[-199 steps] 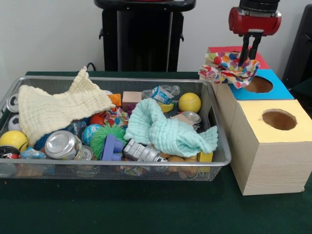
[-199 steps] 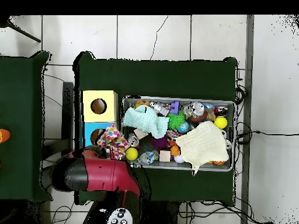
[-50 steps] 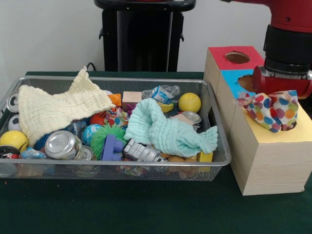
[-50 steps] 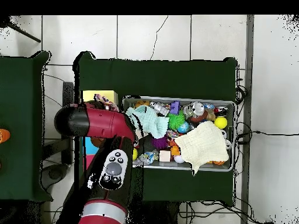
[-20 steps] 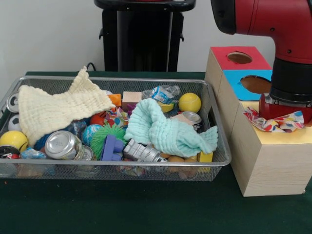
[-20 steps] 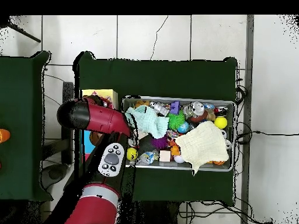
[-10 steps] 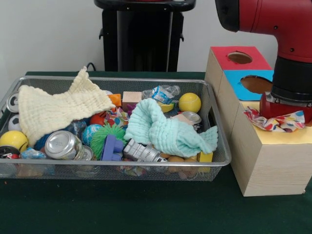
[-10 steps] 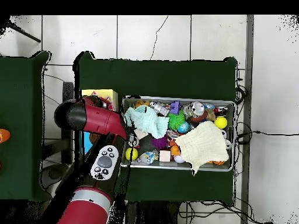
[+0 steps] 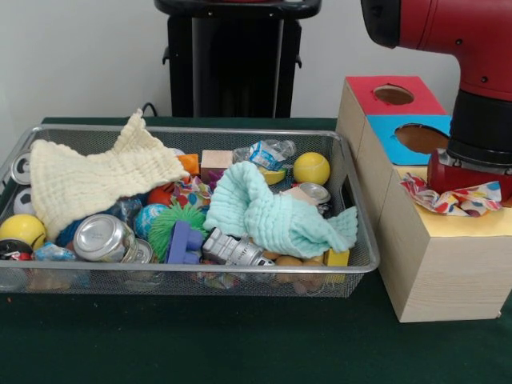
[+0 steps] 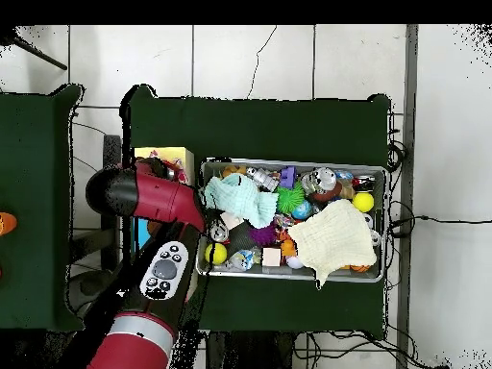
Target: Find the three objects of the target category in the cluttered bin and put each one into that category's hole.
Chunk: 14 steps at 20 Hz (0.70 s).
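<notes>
While the gripper (image 9: 472,188) presses into the yellow box (image 9: 448,264), its jaws hidden, grip unknowable, the dotted cloth (image 9: 452,200) bunches around it, only partly in; two cloths await in the bin (image 9: 352,264).

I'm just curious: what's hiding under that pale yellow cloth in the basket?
Around the edges of the yellow cloth, a silver can, a yellow ball and a blue ball peek out. Whatever lies beneath its middle is covered and cannot be seen.
</notes>
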Tool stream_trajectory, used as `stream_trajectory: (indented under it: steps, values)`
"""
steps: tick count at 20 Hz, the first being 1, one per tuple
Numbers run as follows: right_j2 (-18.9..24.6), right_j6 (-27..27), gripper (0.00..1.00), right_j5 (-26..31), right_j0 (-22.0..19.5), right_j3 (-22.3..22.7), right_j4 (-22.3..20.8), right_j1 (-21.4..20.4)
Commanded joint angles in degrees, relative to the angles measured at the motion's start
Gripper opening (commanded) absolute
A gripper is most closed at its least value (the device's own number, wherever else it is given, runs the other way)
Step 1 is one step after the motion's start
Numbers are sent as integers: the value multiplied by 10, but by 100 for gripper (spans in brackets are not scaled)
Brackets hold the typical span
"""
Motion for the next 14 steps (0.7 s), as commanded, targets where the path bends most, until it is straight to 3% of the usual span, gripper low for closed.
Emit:
stream_trajectory:
  steps: [1, 9, 14]
  values:
    - [108, 158, 100, -117, -34, -16, 29, 147]
    - [101, 158, 100, -98, -31, -12, 29, 140]
    - [96, 158, 100, -86, -30, 9, 25, 114]
